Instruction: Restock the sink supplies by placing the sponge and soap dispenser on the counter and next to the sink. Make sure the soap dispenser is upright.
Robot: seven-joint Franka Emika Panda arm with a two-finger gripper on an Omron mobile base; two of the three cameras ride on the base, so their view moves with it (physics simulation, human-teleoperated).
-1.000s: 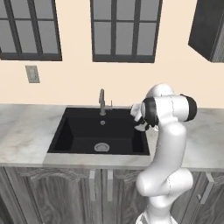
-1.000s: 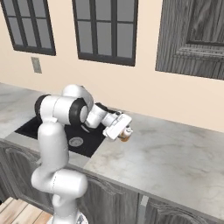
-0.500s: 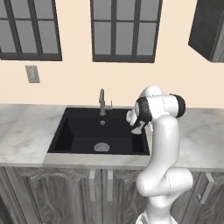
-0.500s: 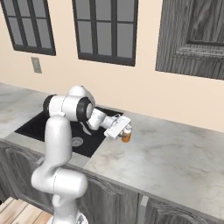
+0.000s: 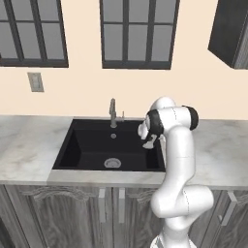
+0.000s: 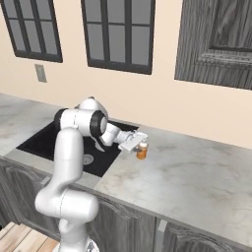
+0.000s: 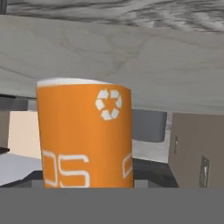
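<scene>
I am putting the small orange soap bottle with the white pump top (image 6: 141,150) down on the light grey marbled stone counter (image 6: 197,172), just beside the right rim of the black sunken sink (image 6: 59,142). My two-finger gripper (image 6: 138,146) sits around the bottle, but I cannot tell if it is squeezing. In the hand view the orange side (image 7: 85,138) is very close. Next I should check it stands straight, then let go. Since a second ago, my arm has tucked in and the bottle looks straighter.
</scene>
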